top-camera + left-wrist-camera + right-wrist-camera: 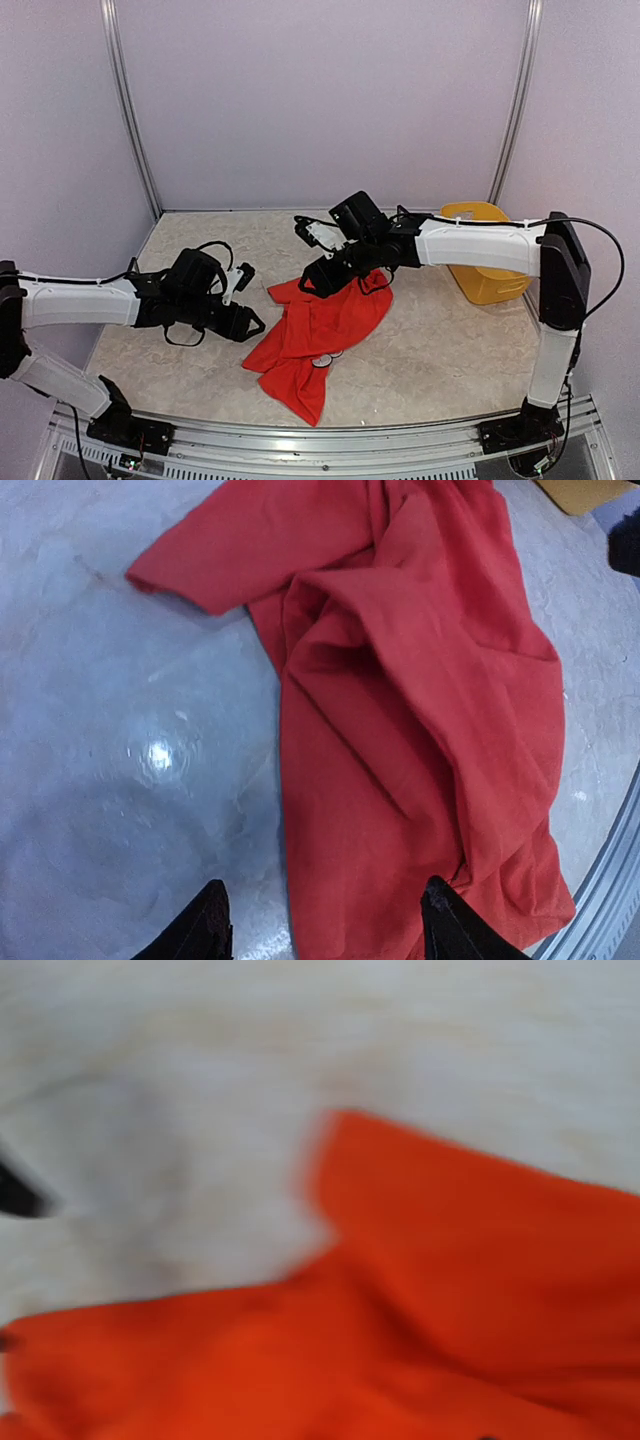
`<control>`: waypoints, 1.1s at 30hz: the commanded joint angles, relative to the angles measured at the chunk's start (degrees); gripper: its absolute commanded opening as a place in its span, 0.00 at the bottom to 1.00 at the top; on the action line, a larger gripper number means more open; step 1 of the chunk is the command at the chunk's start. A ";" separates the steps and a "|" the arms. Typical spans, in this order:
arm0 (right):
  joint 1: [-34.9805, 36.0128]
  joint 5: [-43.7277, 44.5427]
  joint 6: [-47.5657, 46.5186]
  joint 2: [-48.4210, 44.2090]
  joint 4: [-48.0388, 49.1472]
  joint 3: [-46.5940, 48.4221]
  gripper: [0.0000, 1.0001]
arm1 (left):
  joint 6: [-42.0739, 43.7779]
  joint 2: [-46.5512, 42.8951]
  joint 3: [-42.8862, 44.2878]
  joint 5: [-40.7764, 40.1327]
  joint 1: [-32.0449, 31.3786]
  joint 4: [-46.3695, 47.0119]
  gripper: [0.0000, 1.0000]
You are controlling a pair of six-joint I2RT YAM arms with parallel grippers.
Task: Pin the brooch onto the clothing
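Right gripper (318, 272) moves over the top edge of the T-shirt (320, 335), and that's where the risk is. The shirt is a crumpled heap of folds mid-table, not spread, so a pinch there likely catches several layers or drags the whole heap toward the yellow basket (482, 262). Small pale object (325, 360) lies on the lower part of the shirt, possibly the brooch, too small to confirm. A tug on the fabric could slide it off or bury it in a fold. Right wrist view is blurred, showing only orange cloth and table (450, 340), so contact can't be checked from there. Right jaws: spread, can't tell whether they touch cloth. Left gripper (325, 935) hovers just left of the shirt, fingers (200, 935) wide apart, holding nothing, with the shirt's edge below the gap.
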 commanded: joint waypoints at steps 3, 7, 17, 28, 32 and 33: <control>2.03 -5.52 5.27 10.19 1.00 3.48 0.64 | -13.54 -2.64 -8.08 -8.25 -5.57 8.50 0.68; 2.03 -6.71 5.84 12.59 0.81 2.97 0.58 | -13.93 1.26 -8.24 -11.90 -10.19 7.96 0.71; 1.50 -14.90 5.64 8.27 4.43 3.06 0.00 | -14.02 10.21 -6.93 -11.37 -12.33 8.11 0.02; 1.34 -12.59 -4.35 -13.79 1.46 7.55 0.00 | -8.01 -7.08 8.65 -33.12 -13.71 -10.48 0.00; 1.46 -15.07 -7.50 -21.23 2.43 10.16 0.00 | -4.39 -14.67 16.58 -37.31 -14.06 -14.99 0.00; 1.49 -15.97 -8.14 -22.68 3.07 10.59 0.00 | -3.33 -15.57 18.93 -38.48 -14.49 -16.29 0.00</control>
